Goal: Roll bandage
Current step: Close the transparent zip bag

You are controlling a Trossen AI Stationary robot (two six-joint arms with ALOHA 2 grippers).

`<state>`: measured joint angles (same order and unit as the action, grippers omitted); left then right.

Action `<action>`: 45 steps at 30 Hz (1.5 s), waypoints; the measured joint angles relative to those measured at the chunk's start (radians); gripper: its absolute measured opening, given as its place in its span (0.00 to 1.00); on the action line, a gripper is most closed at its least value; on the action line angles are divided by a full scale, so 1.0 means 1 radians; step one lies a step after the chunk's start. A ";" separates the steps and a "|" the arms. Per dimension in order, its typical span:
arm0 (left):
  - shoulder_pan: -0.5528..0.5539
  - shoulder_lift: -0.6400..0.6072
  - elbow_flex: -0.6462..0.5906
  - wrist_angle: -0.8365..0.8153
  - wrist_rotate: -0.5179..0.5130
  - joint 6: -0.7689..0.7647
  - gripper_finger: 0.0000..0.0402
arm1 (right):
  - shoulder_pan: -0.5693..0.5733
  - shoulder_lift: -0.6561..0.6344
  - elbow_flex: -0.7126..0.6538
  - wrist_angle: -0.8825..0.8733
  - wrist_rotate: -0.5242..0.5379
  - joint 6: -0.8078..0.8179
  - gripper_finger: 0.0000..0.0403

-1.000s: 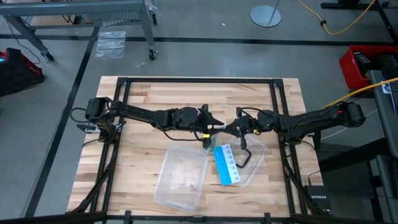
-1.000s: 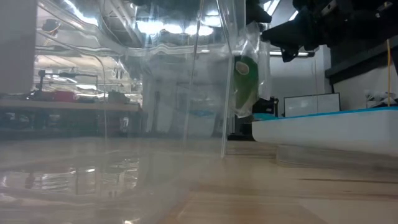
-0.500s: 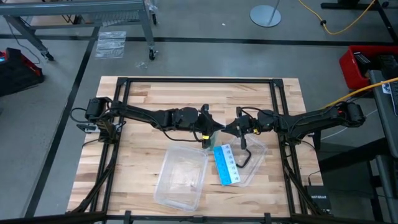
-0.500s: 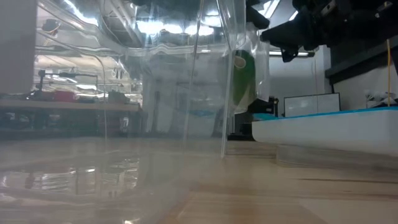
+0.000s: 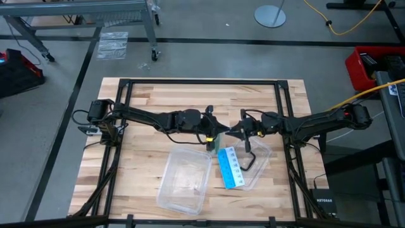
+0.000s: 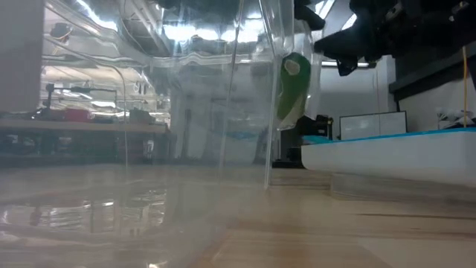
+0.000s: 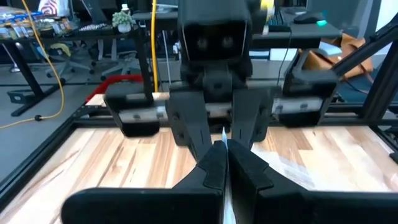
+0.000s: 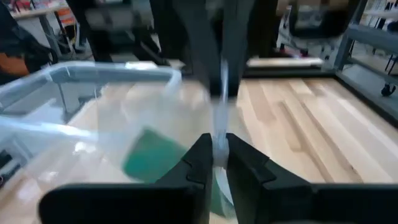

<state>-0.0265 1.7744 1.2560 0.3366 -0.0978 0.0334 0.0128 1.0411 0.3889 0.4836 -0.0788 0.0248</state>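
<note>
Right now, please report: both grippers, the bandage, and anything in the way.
Left gripper and right gripper both shut on clear plastic wrapper, held above table. Dark green fabric bandage hangs inside the wrapper, not yet out. Clear plastic bin below.

The surface is pale butcher-block wood with a black metal frame along its edges. Around it lies a grey concrete floor crossed by dark seams. A grey metal rack on casters stands past the far edge, with clear bags on the floor beside it. A round grey base and a yellow cable lie farther right. A red bin sits at the right side. In the low view, ceiling lights glare above cluttered benches and a monitor.
</note>
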 joint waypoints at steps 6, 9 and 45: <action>0.000 0.000 0.000 0.052 0.000 0.004 0.00 | 0.000 0.002 -0.001 -0.047 0.000 0.000 0.11; 0.000 -0.002 0.001 0.062 0.000 0.004 0.00 | 0.000 0.003 -0.003 -0.068 0.000 0.000 0.12; 0.002 -0.003 0.003 -0.025 0.001 0.018 0.00 | 0.000 0.012 -0.004 -0.055 0.000 0.023 0.34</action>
<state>-0.0246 1.7710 1.2587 0.3113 -0.0971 0.0512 0.0128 1.0534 0.3852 0.4284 -0.0785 0.0475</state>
